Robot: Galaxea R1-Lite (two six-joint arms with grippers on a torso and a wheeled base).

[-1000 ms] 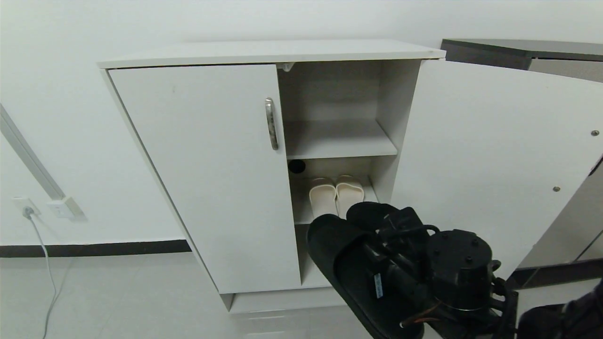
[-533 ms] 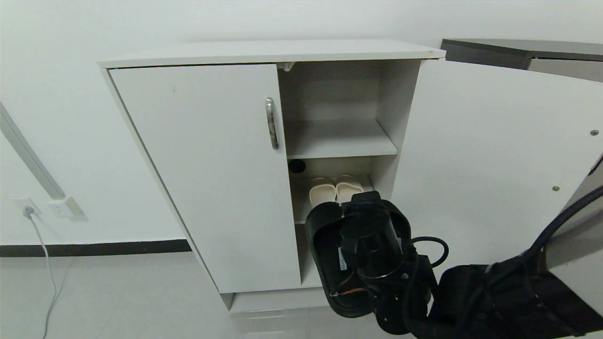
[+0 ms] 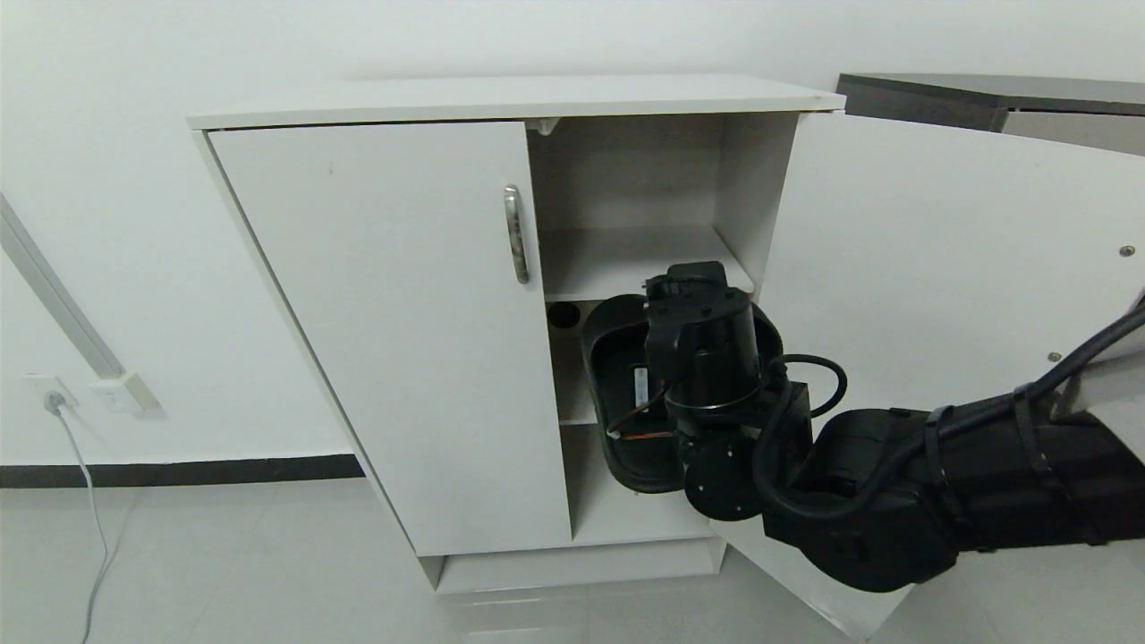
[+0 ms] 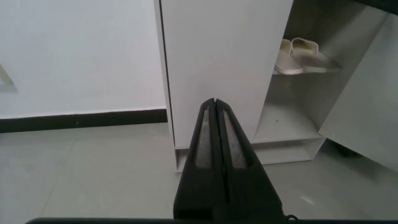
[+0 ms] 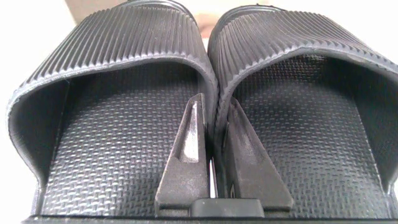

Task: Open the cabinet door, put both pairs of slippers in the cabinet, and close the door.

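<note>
— Which step is this?
— The second pair is going in, I'd say. The right gripper (image 5: 214, 104) is clamped on the touching inner walls of the black slippers (image 3: 617, 385). It holds them at the cabinet (image 3: 376, 313) opening, mid-frame in the head view. Next it needs a free shelf spot, then to let go.
— And the white slippers (image 4: 301, 55)?
— They're on the middle shelf, upper right of the left wrist view. In the head view the arm covers that shelf, so I can't judge the room left.
— The left gripper (image 4: 215, 109)?
— Pressed together, empty.
</note>
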